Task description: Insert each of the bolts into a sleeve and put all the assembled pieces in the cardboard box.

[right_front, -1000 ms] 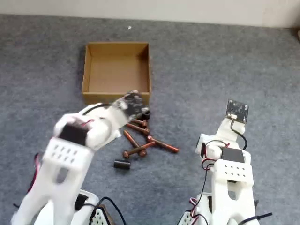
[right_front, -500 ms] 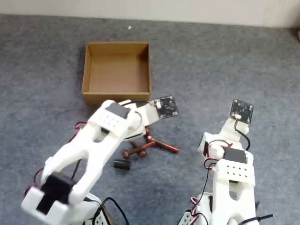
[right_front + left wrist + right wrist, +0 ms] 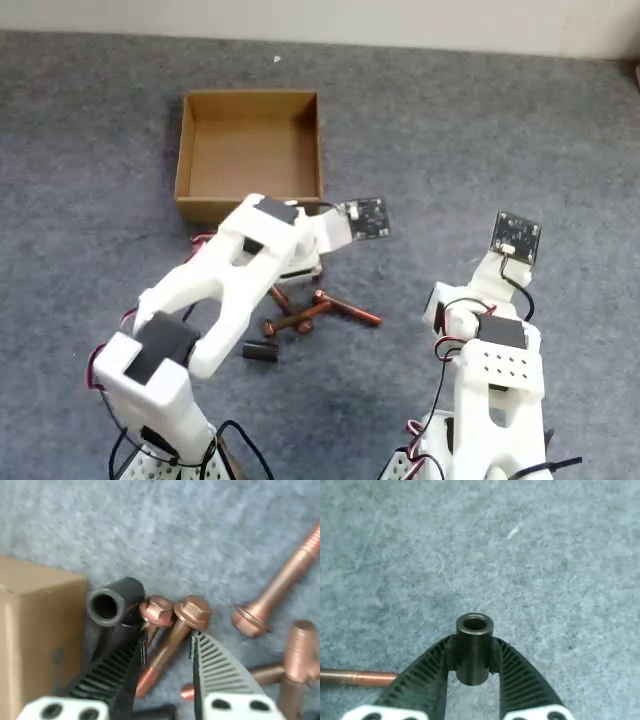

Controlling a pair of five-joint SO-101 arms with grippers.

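Desk (image 3: 520, 120): grey carpet-like covering, with a pale wall strip along the far edge.
Cardboard box (image 3: 181, 150): open, on the desk beyond the bolts.
Copper bolts (image 3: 347, 308): loose cluster near the box, long axes flat, pointing various ways.
Left fingers (image 3: 115, 672): narrowly parted astride one bolt (image 3: 172, 640), its hex head away from the wrist. A black sleeve (image 3: 112, 602) lies just beside the box corner.
Right fingers (image 3: 430, 680): clamped on a second sleeve (image 3: 472, 665), axis across the fingers, bore facing the camera.

bolts (image 3: 300, 318): copper, clustered together.
cardboard box (image 3: 230, 209): open top, beyond the bolts.
left arm (image 3: 240, 272): over the bolts, wrist beside the cardboard box's near wall.
sleeve (image 3: 260, 351): black, lying just beside the bolts.
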